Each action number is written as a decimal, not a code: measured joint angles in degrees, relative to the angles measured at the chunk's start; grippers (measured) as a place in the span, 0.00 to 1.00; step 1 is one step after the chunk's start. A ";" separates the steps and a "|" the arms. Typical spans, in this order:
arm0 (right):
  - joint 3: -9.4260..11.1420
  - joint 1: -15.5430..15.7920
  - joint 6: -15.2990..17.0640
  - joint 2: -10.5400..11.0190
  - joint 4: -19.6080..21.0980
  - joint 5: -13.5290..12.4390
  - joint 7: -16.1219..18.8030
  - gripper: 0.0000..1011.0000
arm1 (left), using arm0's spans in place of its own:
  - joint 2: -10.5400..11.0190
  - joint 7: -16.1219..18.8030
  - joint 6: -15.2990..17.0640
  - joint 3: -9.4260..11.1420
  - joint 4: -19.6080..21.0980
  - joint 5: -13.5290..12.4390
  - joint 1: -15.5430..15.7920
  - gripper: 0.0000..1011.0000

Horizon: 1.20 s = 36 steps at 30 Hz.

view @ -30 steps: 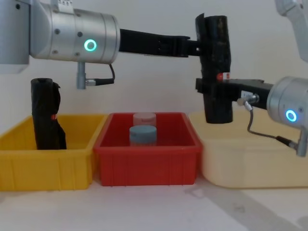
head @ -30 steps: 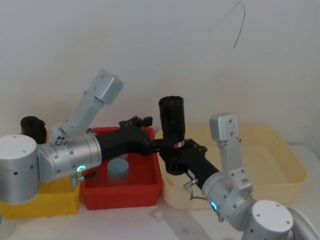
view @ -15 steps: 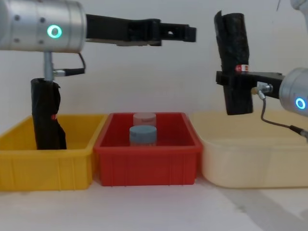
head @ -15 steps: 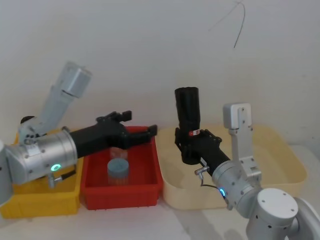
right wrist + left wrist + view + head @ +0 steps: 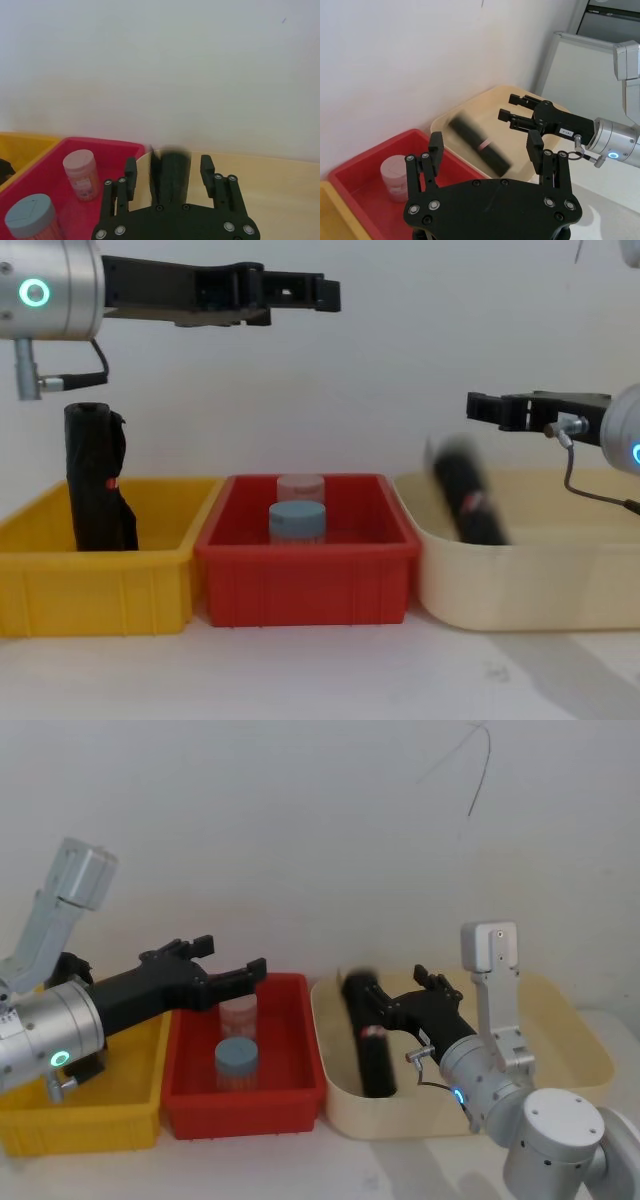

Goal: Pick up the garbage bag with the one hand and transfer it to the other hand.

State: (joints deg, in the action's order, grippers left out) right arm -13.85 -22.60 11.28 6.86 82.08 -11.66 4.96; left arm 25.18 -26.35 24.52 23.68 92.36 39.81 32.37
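Observation:
The garbage bag (image 5: 368,1042), a black roll with a red-and-white sticker, is blurred and tilted inside the cream bin (image 5: 565,1020), free of both grippers. It also shows in the chest view (image 5: 468,502) and the left wrist view (image 5: 479,147). My right gripper (image 5: 405,1000) hangs open just above it, and the roll (image 5: 170,189) lies below its spread fingers. My left gripper (image 5: 232,960) is open and holds nothing, up over the red bin (image 5: 300,1010), well away from the bag.
A lumpier black roll (image 5: 95,480) stands in the yellow bin (image 5: 100,585) at the left. The red bin holds a blue-lidded jar (image 5: 237,1065) and a pink-lidded jar (image 5: 238,1013). A white wall stands close behind the bins.
My right gripper has opened and the garbage bag has dropped from it into the cream bin. My left arm has drawn back to the left, away from the right gripper.

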 joint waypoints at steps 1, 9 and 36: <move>0.08 -0.07 0.00 0.02 -0.16 0.07 -0.08 0.78 | 0.20 0.19 0.06 -0.28 0.26 0.18 -0.24 0.99; 0.32 -0.32 0.00 0.06 -0.61 0.31 -0.32 0.99 | 0.92 0.94 0.26 -1.33 1.18 0.84 -1.14 0.99; -4.63 -0.64 5.51 0.43 0.59 2.24 4.67 0.99 | 1.56 1.61 0.46 -2.25 2.05 1.44 -1.99 0.99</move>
State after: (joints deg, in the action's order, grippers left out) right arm -18.48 -23.24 16.79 7.29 82.67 -9.42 9.63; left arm 26.74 -24.75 24.97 21.42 94.40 41.26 30.38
